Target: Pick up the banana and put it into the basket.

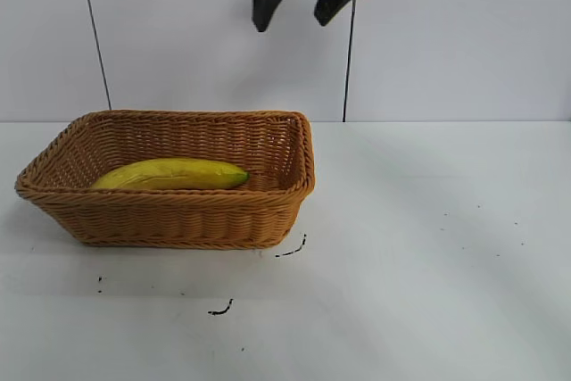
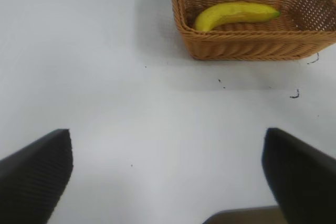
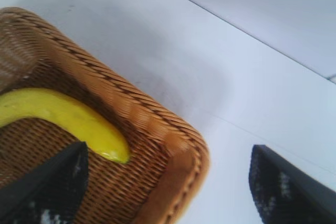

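Banana (image 1: 169, 174) count stood at one, and you had it lying flat on the floor of the one basket (image 1: 178, 220), its long axis along the basket's length and its greenish tip toward the basket's right end in the exterior view. Nothing else lay in the basket with it.

Your basket sat on the white table (image 1: 428, 247), on the left half as the exterior camera saw it, nearer the back edge than the front one. A few small dark marks (image 1: 292, 250) speckled the tabletop just in front of the basket's right front corner and farther toward the front edge.

You had two grippers in play. Your right gripper (image 1: 299, 2) hung high above the table, over the basket's right rear corner, with its two fingers spread wide and nothing between them (its wrist camera looked down on the banana's tip and that corner of the rim, both clear of the fingers). Your left gripper (image 2: 168, 174) showed only in its own wrist camera: two dark fingers (image 2: 34, 177) held far apart over bare table, empty, with the basket and its banana well away from them.

Two thin dark cables (image 1: 94, 33) ran down the wall behind the table.
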Action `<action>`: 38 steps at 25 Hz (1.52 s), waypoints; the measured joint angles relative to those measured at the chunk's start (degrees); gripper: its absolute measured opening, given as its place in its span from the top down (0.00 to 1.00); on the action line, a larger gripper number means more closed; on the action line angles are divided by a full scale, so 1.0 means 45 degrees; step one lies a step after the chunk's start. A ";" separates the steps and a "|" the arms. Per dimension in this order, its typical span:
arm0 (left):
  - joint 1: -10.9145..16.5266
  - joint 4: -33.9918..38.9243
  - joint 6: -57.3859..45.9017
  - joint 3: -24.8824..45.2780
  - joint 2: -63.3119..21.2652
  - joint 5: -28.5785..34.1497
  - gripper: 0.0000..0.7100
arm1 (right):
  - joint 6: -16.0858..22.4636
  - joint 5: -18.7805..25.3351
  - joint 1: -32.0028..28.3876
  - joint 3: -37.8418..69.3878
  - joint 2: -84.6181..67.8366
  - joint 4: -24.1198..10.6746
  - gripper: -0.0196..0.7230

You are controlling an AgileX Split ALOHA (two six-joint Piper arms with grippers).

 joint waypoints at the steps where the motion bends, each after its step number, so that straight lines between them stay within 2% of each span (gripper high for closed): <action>1: 0.0000 0.0000 0.0000 0.0000 0.0000 0.0000 0.02 | 0.0000 0.0017 -0.0437 0.0000 0.0000 -0.0030 0.16; 8: 0.0000 0.0000 0.0000 0.0000 0.0000 0.0000 0.02 | 0.0000 0.0404 -0.2399 0.0000 0.0000 -0.0016 0.16; 15: 0.0000 0.0000 0.0000 0.0000 0.0000 0.0000 0.02 | -0.0125 0.0588 -0.2497 0.0023 0.0000 0.0011 0.16; 18: 0.0000 0.0000 0.0000 0.0000 0.0000 0.0000 0.02 | -0.0125 0.0588 -0.2497 0.0741 -0.0499 -0.0004 0.16; 22: 0.0000 0.0000 0.0000 0.0000 0.0000 0.0000 0.02 | -0.0125 0.0576 -0.2497 0.3009 -0.2155 -0.0049 0.16; 38: 0.0000 0.0000 0.0000 0.0000 0.0000 0.0000 0.02 | -0.0133 0.0561 -0.2497 1.5211 -1.1210 -0.0527 0.16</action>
